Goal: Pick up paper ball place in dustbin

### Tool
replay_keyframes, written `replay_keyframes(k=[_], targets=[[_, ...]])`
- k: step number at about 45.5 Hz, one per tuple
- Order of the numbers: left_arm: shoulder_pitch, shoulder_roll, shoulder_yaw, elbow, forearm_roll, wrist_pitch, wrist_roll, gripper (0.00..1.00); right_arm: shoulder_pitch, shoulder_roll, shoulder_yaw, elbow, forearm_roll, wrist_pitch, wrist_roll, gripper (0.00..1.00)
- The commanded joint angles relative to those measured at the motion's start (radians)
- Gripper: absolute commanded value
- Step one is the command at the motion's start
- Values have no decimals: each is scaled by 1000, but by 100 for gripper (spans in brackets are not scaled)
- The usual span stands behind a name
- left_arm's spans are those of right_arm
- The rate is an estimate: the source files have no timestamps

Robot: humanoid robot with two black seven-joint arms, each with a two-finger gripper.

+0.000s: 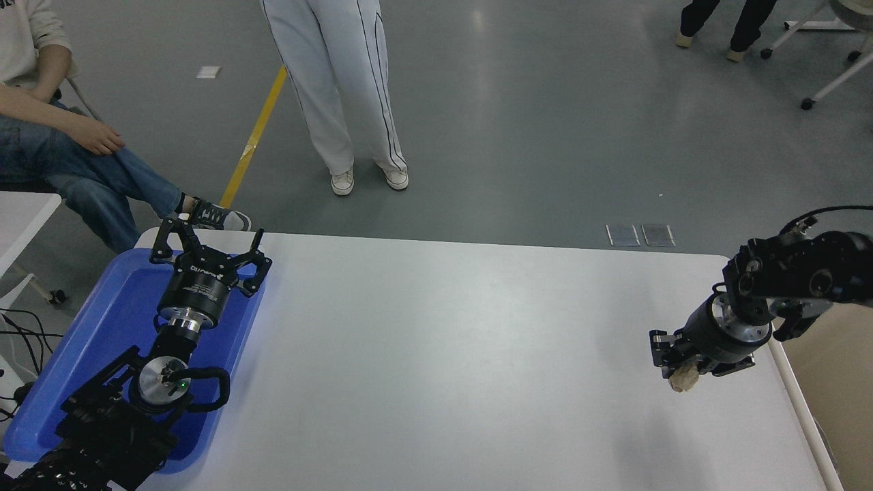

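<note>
A small crumpled beige paper ball (683,377) hangs above the white table near its right edge, with my right gripper (675,368) shut on it. The right arm comes in from the right edge and points left and down. Just to its right lies the dustbin (798,402), of which only the white rim and part of the beige inside show at the picture's edge. The ball is still over the table, left of the rim. My left gripper (208,247) is parked open over the blue tray at the lower left.
A shallow blue tray (89,341) lies on the table's left end under the left arm. One person sits at the far left, another stands beyond the table's far edge. A small white table (20,211) stands at the left.
</note>
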Motion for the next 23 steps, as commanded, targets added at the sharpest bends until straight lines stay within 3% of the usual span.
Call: replay_keyframes(k=[1, 23], targets=[[0, 0, 0, 0, 0, 0, 0, 100, 199, -73, -36, 60, -5, 140, 0, 0], [0, 0, 0, 0, 0, 0, 0, 100, 530, -65, -204, 77, -1, 203, 0, 0]])
